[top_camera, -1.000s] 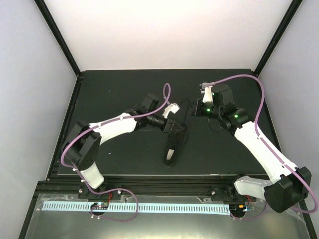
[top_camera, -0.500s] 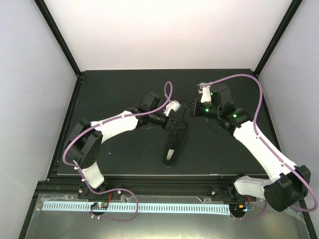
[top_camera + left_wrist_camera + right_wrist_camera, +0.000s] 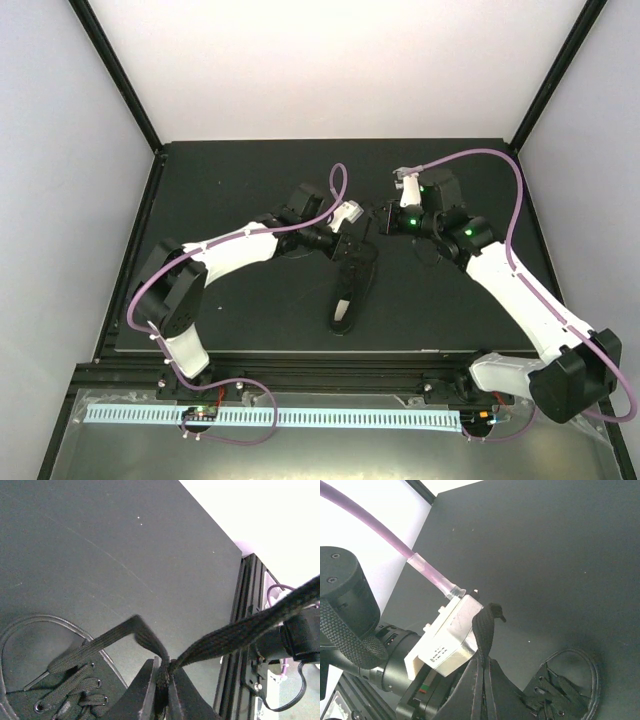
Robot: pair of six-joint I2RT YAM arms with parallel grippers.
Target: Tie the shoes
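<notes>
Black table [image 3: 230, 190], matte and dark from back edge to front. One thing sits on it: a small black shoe [image 3: 350, 295], about midway across and in the near half, flat on its sole, toe toward the back, open heel end toward the near edge. Its laces [image 3: 240, 630] are up off the tabletop, pulled taut above the shoe.

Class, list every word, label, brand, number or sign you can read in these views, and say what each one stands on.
No text can be read in any view.
Small dark marks on the white block, right wrist view: too blurred to read.
The shoe: no label or brand visible.
</notes>
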